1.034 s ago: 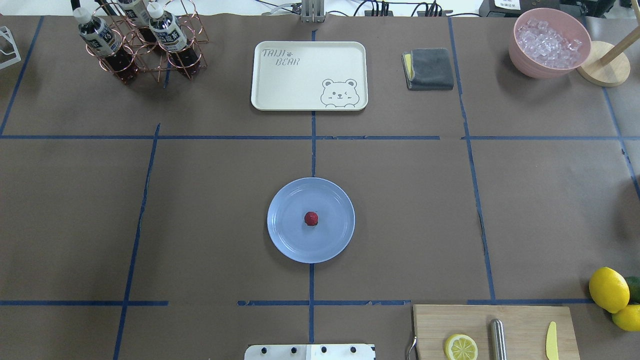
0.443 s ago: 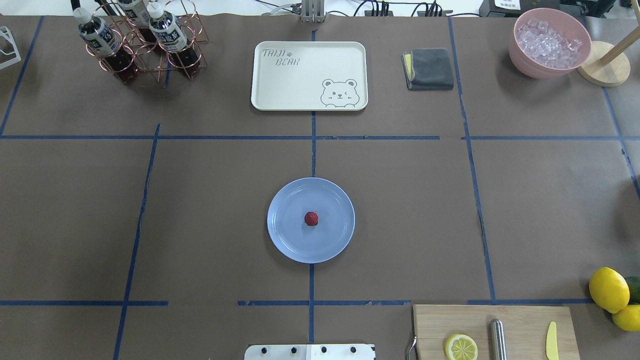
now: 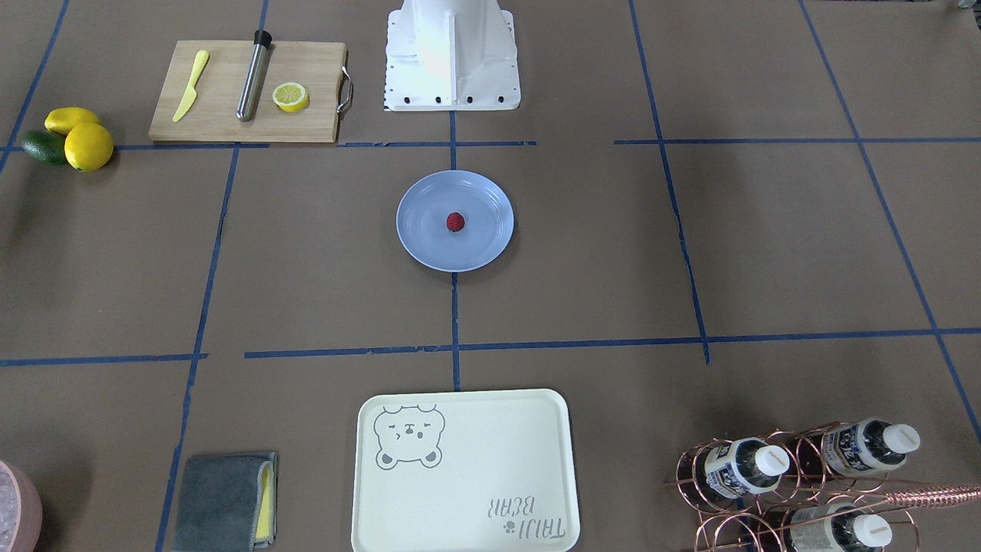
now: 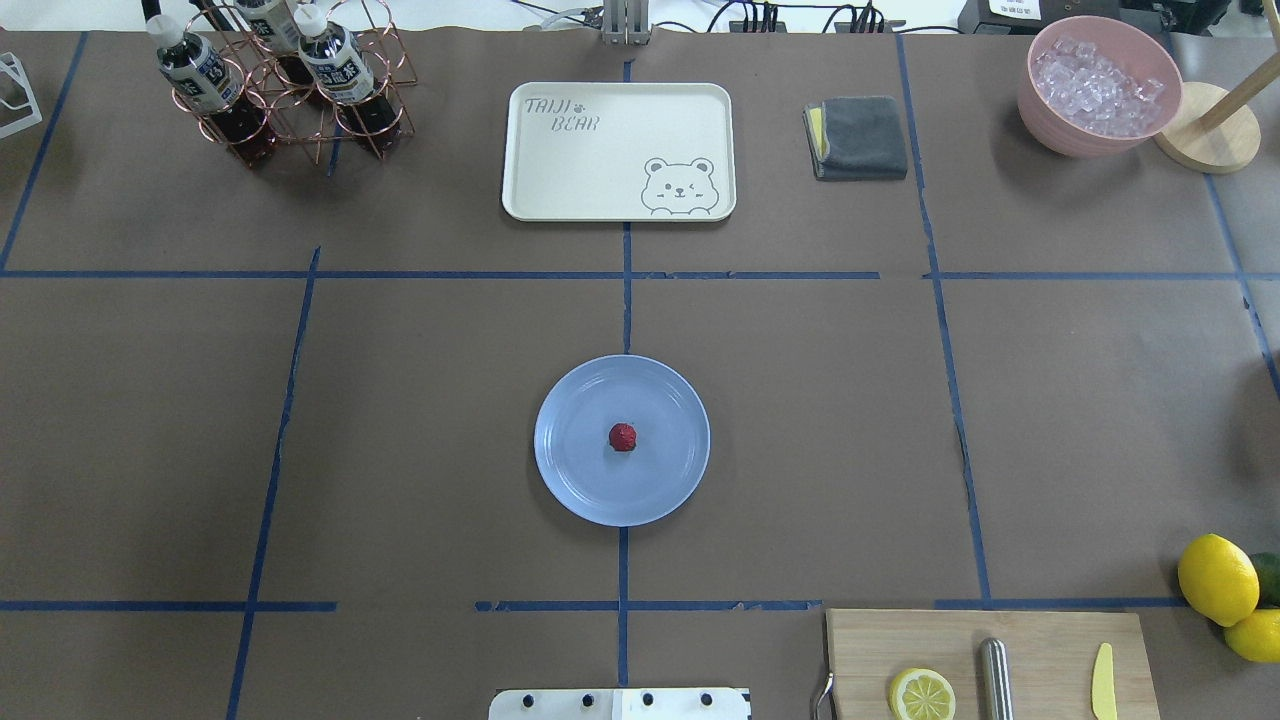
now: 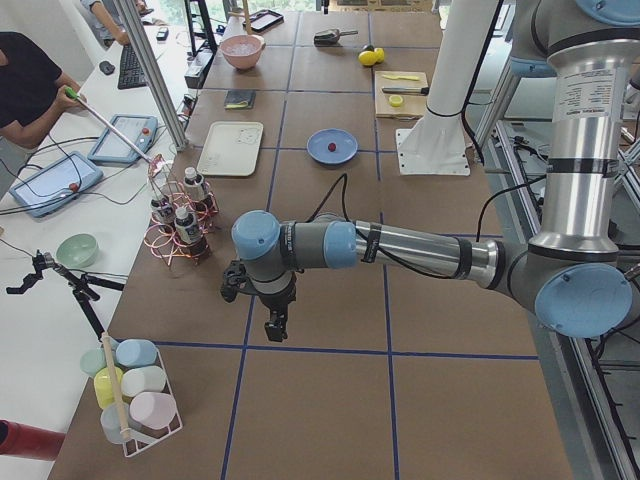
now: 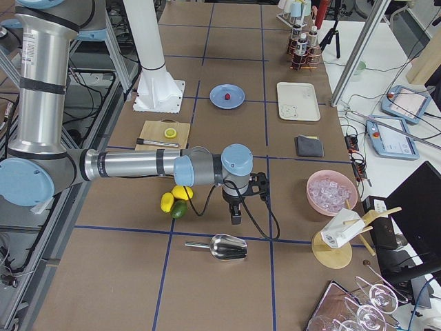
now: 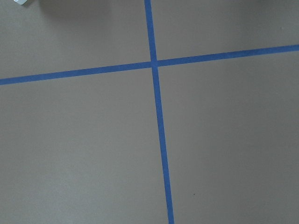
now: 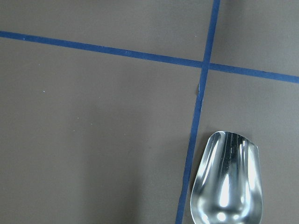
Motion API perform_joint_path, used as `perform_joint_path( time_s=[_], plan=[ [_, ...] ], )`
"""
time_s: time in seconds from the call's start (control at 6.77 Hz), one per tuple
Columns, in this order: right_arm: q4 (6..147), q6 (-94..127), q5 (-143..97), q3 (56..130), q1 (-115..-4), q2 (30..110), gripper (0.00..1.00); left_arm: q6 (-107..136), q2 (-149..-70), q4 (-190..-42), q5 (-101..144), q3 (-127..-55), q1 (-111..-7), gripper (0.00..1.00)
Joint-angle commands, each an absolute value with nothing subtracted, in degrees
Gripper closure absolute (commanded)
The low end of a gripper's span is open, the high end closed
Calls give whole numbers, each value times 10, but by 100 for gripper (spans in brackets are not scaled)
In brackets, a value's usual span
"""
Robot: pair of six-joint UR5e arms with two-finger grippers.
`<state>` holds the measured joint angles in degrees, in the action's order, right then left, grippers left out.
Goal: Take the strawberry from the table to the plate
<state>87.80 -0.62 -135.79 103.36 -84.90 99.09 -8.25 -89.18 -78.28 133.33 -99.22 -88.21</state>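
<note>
The small dark-red strawberry (image 4: 622,437) (image 3: 455,221) lies in the middle of the pale blue plate (image 4: 580,485) (image 3: 425,239), which rests on the brown table (image 4: 420,400) at its centre line. Neither gripper shows in the overhead or front-facing views. In the left side view my left gripper (image 5: 275,325) hangs over the table far from the plate (image 5: 346,151). In the right side view my right gripper (image 6: 236,217) hangs near a metal scoop (image 6: 222,246), also far from the plate (image 6: 235,92). I cannot tell whether either gripper is open or shut.
A cream bear tray (image 4: 618,150), a grey cloth (image 4: 858,137), a wire rack of bottles (image 4: 285,85) and a pink bowl of ice (image 4: 1098,85) line the far side. A cutting board (image 4: 985,665) and lemons (image 4: 1218,580) sit near right. A person (image 5: 25,85) sits at a side desk.
</note>
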Motion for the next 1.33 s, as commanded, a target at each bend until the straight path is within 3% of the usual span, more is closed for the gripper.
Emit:
perform_joint_path(
  time_s=[0.0, 1.18],
  plan=[
    [878, -6, -1358, 1035, -849, 991, 0, -83, -841, -851, 1333, -1002, -884, 0],
    [879, 1, -1381, 1039, -849, 991, 0, -76, -811, -879, 1339, -1020, -885, 0]
  ],
)
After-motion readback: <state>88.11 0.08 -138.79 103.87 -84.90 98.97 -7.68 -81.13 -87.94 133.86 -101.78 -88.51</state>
